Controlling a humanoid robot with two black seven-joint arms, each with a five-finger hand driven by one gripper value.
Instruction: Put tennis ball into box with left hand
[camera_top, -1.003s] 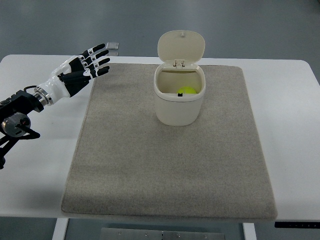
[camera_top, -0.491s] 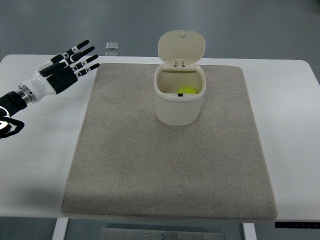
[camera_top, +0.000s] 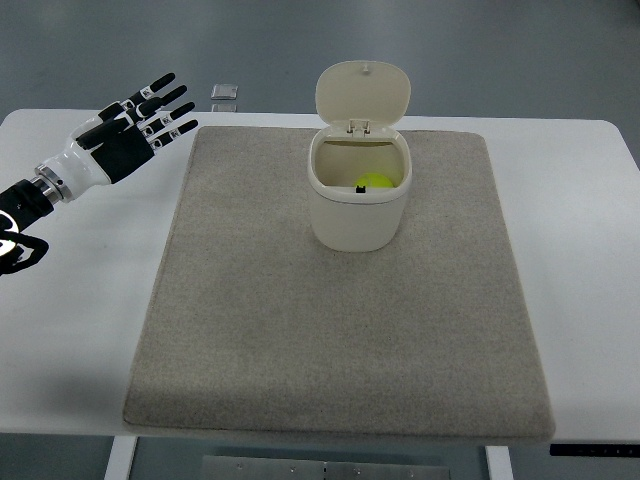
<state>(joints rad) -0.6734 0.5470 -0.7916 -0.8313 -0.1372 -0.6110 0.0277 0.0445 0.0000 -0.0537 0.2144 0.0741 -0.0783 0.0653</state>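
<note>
A yellow-green tennis ball (camera_top: 376, 181) lies inside the cream box (camera_top: 357, 218), whose hinged lid (camera_top: 362, 93) stands open at the back. The box sits on the grey mat (camera_top: 340, 330), toward its far side. My left hand (camera_top: 135, 124) hovers over the white table off the mat's far left corner, well to the left of the box. Its fingers are spread and hold nothing. The right arm does not show.
The white table (camera_top: 590, 250) surrounds the mat on all sides but the near one. A small grey square object (camera_top: 224, 92) lies on the floor beyond the table's far edge, just right of the left hand's fingertips.
My left hand has drawn back to the left, away from the mat's corner, over the last second. In the last half second it barely shifted. The ball stays in the box.
</note>
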